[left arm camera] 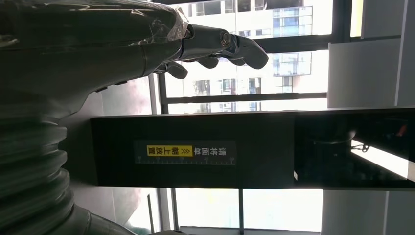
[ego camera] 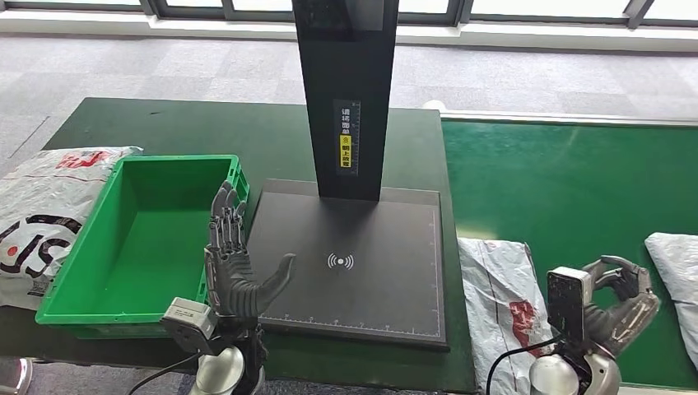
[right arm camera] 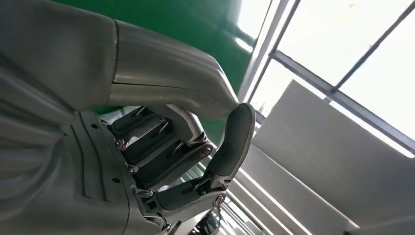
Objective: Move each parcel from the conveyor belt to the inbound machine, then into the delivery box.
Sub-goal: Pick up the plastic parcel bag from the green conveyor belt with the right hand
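Lying at the far left edge of the head view, a white printed parcel bag [ego camera: 45, 210], on the dark green table [ego camera: 206, 132] and touching the outer wall of the green delivery box [ego camera: 78, 309]. Box interior bare, rim toward the lower left of the frame. Just right of the box, left hand [ego camera: 234, 271] raised upright, fingers straight and spread, thumb out to the side, grasping nothing; same released pose in the left wrist view, fingertips [left arm camera: 244, 49] extended in front of the windows. At centre, black inbound machine plate [ego camera: 362, 271] with a white wireless mark, flat on the table; black post [ego camera: 350, 90] rising from its far edge, yellow label on its face. Right of the plate, on the green conveyor belt [ego camera: 568, 181], a white parcel [ego camera: 498, 304] in the lower middle-right, near the right hand [ego camera: 621, 300]. That hand lower right, fingers curled inward on nothing, thumb tip meeting a fingertip in the right wrist view [right arm camera: 195, 147]. Another white parcel [ego camera: 677, 271] at the far right edge, on the belt.
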`<state>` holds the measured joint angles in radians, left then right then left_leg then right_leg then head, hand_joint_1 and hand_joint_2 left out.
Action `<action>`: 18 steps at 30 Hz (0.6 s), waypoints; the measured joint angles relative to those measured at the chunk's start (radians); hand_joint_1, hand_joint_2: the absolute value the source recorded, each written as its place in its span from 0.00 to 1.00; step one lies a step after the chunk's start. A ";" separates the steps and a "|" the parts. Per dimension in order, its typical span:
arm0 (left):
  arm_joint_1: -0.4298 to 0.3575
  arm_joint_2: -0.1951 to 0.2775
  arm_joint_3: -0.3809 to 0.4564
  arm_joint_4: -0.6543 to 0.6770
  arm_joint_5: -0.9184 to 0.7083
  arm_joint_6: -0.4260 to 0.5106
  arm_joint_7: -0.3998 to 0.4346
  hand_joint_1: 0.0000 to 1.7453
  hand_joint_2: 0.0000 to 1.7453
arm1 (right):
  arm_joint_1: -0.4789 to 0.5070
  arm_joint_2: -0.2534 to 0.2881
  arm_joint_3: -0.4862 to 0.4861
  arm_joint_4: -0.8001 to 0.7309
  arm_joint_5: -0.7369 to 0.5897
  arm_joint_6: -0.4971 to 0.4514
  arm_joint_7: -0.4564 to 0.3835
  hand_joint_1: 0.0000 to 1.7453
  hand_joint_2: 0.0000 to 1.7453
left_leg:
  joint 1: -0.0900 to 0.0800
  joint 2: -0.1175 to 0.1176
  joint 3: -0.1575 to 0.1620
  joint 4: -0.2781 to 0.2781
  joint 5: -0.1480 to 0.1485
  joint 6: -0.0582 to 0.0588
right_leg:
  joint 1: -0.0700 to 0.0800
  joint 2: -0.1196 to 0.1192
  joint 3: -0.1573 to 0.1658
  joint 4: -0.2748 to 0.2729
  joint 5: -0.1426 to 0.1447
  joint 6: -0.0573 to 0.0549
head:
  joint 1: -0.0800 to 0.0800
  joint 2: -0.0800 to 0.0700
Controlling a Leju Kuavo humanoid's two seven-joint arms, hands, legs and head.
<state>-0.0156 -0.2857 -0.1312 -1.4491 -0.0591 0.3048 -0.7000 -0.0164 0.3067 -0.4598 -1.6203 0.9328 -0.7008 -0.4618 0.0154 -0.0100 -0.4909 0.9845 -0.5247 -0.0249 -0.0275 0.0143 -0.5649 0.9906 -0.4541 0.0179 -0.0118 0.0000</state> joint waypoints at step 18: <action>-0.001 0.000 0.000 0.012 0.006 0.007 0.000 0.00 1.00 | -0.026 -0.002 0.191 -0.053 0.352 0.002 0.342 0.00 1.00 | 0.000 0.000 0.000 0.000 0.000 0.000 | 0.000 0.000 0.000 0.000 0.000 0.000 | 0.000 0.000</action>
<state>-0.0170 -0.2857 -0.1312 -1.4369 -0.0530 0.3116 -0.7004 -0.0423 0.3052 -0.2686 -1.6737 1.2850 -0.6992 -0.1200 0.0155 -0.0101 -0.4906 0.9845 -0.5246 -0.0250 -0.0273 0.0144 -0.5652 0.9906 -0.4541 0.0178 -0.0118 0.0000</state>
